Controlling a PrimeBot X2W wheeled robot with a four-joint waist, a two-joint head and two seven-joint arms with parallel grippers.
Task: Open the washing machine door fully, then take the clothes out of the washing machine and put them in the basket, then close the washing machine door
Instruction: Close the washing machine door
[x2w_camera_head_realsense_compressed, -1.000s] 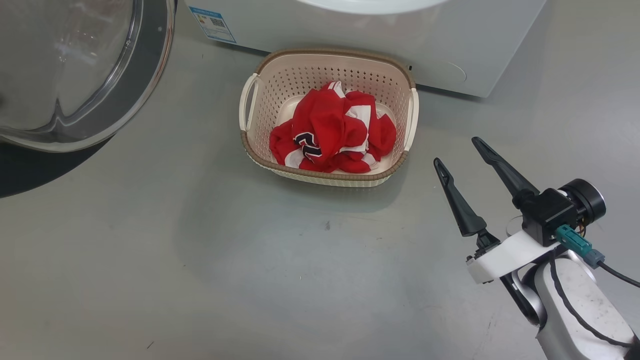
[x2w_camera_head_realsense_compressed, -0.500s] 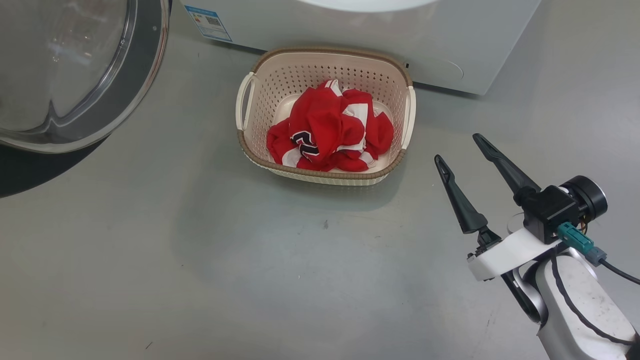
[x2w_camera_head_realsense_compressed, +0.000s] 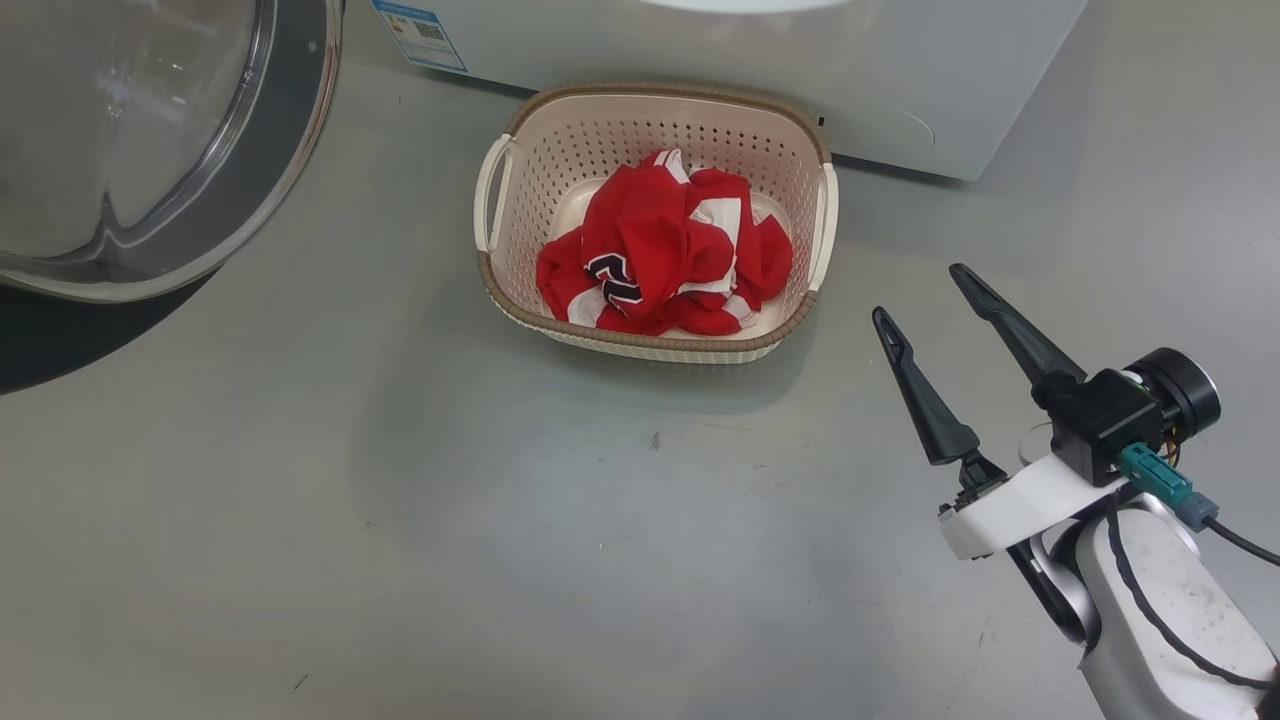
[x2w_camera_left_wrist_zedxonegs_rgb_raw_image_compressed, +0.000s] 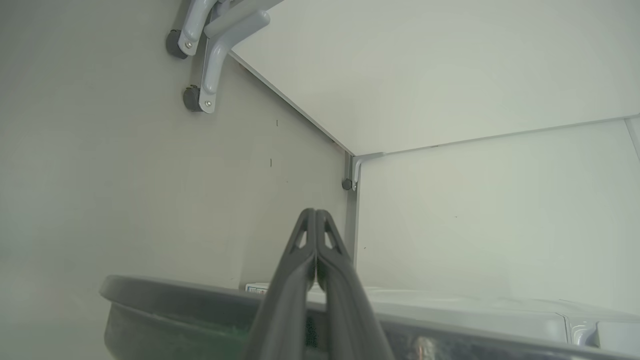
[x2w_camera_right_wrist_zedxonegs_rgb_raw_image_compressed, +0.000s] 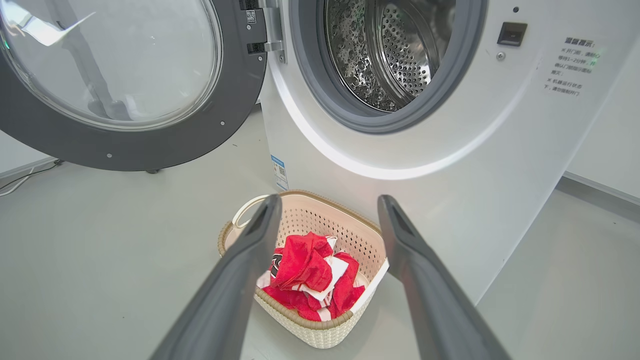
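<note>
Head view: my right gripper (x2w_camera_head_realsense_compressed: 917, 292) spread wide, empty, right of the basket (x2w_camera_head_realsense_compressed: 650, 350); the clothes (x2w_camera_head_realsense_compressed: 665, 250) heaped red inside it (navy lettering up); left wrist view: my left gripper (x2w_camera_left_wrist_zedxonegs_rgb_raw_image_compressed: 315, 215) pinched together, holding nothing; right wrist view: the washing machine door (x2w_camera_right_wrist_zedxonegs_rgb_raw_image_compressed: 150, 145) stands open beyond the basket.

Right gripper (x2w_camera_head_realsense_compressed: 919, 292) hung above the floor (x2w_camera_head_realsense_compressed: 450, 520). Basket (x2w_camera_head_realsense_compressed: 655, 345) sat on the floor ahead of it and to its left, near the fingertips but apart from them. Clothes (x2w_camera_head_realsense_compressed: 665, 250) lay heaped in the basket. Washing machine (x2w_camera_head_realsense_compressed: 900, 80) stood just behind the basket, beyond the fingertips, with its drum (x2w_camera_right_wrist_zedxonegs_rgb_raw_image_compressed: 395, 50) ahead of the gripper and above the basket. Door (x2w_camera_head_realsense_compressed: 150, 150) hung swung out far to the gripper's left, well apart from the basket. Left gripper (x2w_camera_left_wrist_zedxonegs_rgb_raw_image_compressed: 315, 215) lay over the door's rim; contact could not be told.
</note>
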